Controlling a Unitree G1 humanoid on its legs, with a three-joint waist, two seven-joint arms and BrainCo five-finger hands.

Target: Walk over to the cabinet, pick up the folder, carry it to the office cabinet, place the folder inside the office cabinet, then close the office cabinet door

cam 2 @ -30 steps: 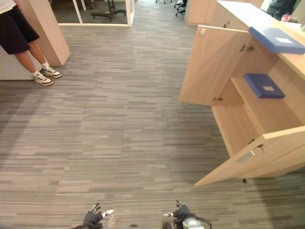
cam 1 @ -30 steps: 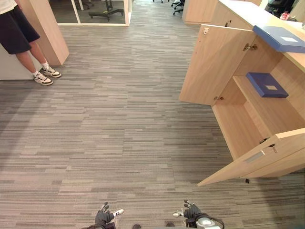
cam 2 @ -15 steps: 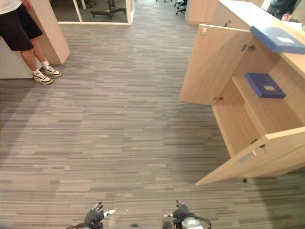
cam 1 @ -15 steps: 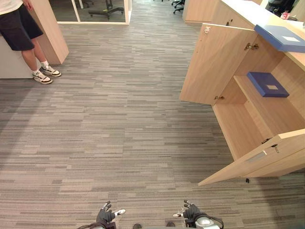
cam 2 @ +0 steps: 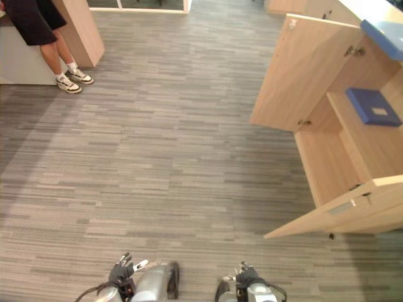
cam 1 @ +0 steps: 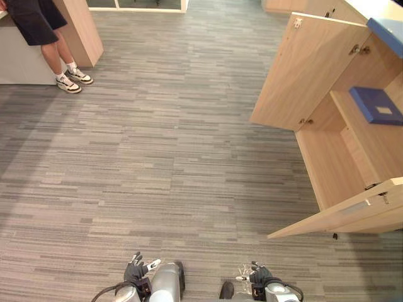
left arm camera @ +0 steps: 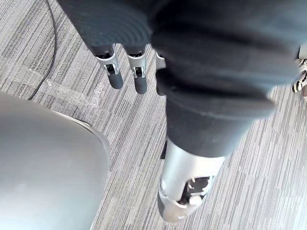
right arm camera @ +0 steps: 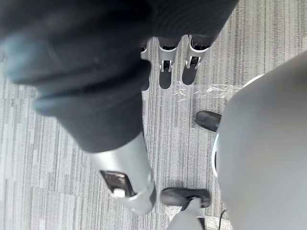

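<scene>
Right, we've got the left hand [cam 1: 135,272] and right hand [cam 1: 259,277] hanging low over the carpet [cam 1: 164,157], fingers straight and apart, holding nothing. One blue folder [cam 1: 376,105] lies on the open cabinet [cam 1: 296,75] shelf, a second folder [cam 1: 390,34] on its top.

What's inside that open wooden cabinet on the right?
Inside the cabinet, a blue folder lies flat on the shelf. The lower compartment looks bare where visible; the near door hides its front corner.

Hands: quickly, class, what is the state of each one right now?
Left hand: open, fingers straight, holding nothing.
Right hand: open, fingers straight, holding nothing.
</scene>
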